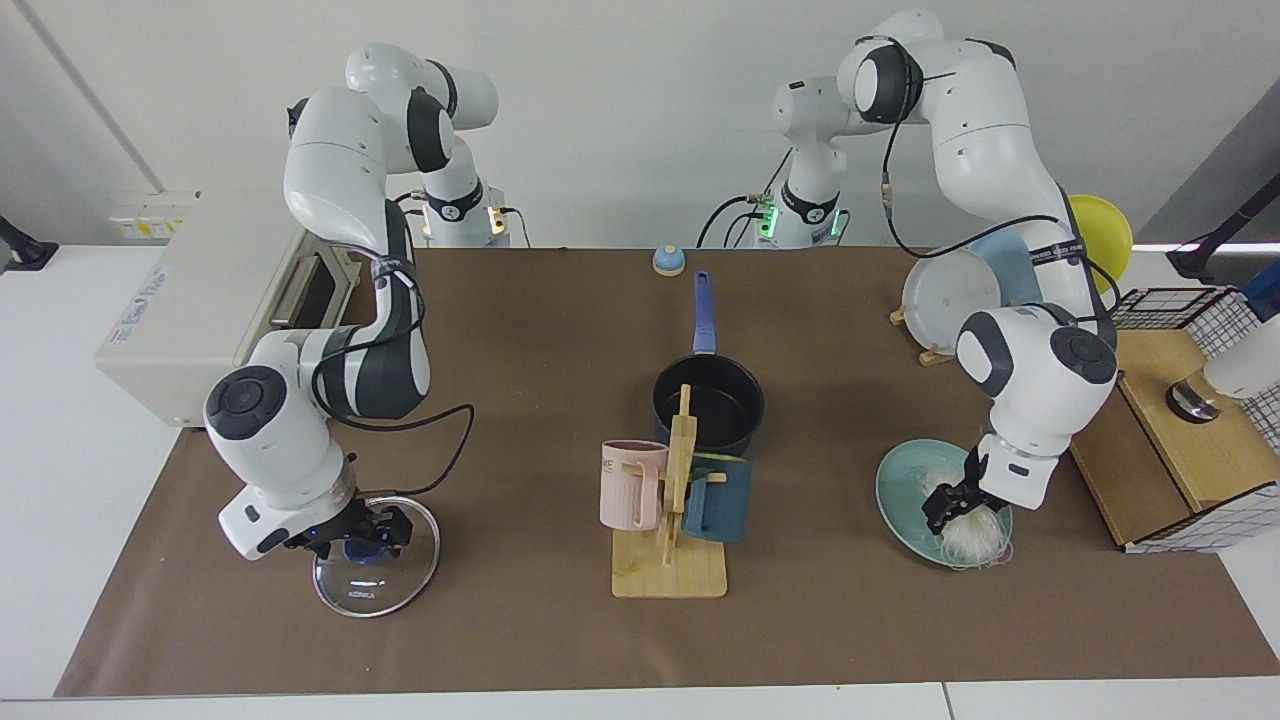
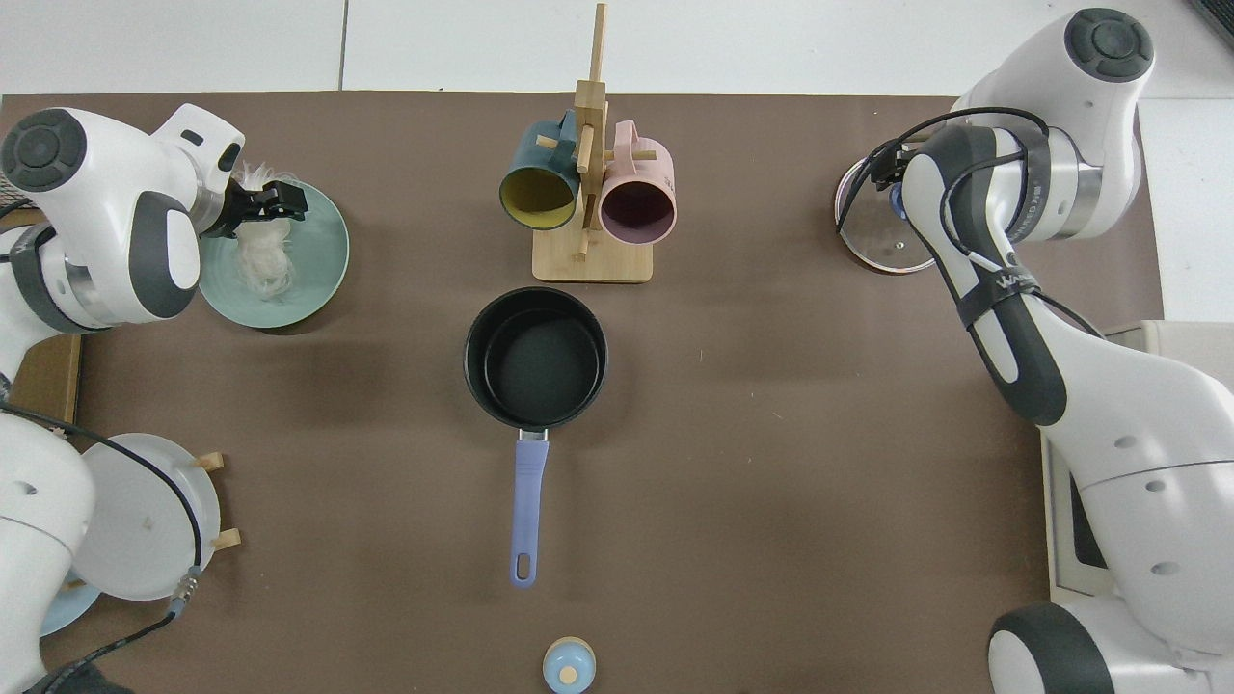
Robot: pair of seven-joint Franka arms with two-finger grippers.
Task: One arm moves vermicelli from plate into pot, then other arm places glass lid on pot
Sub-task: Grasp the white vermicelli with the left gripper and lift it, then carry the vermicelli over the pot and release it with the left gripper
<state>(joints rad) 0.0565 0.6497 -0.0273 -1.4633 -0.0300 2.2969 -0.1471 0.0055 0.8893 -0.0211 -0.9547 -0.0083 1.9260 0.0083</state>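
Observation:
The vermicelli (image 1: 972, 537) lies on the pale teal plate (image 1: 900, 485) at the right of the facing view. My left gripper (image 1: 950, 505) is down in the bundle, its fingers open with strands between them. In the top view the vermicelli (image 2: 262, 265) spreads over the plate (image 2: 323, 260) just beside that gripper (image 2: 284, 198). The dark pot (image 1: 708, 405) with its blue handle stands in the middle, with nothing in it (image 2: 535, 357). The glass lid (image 1: 385, 580) rests on the mat at the left. My right gripper (image 1: 352, 540) sits low over it, open, straddling the blue knob.
A wooden mug rack (image 1: 670, 560) with a pink and a teal mug stands just in front of the pot. A rack of plates (image 1: 950, 290) and a wooden box (image 1: 1170, 450) are near the left arm. A white appliance (image 1: 190, 300) sits behind the right arm.

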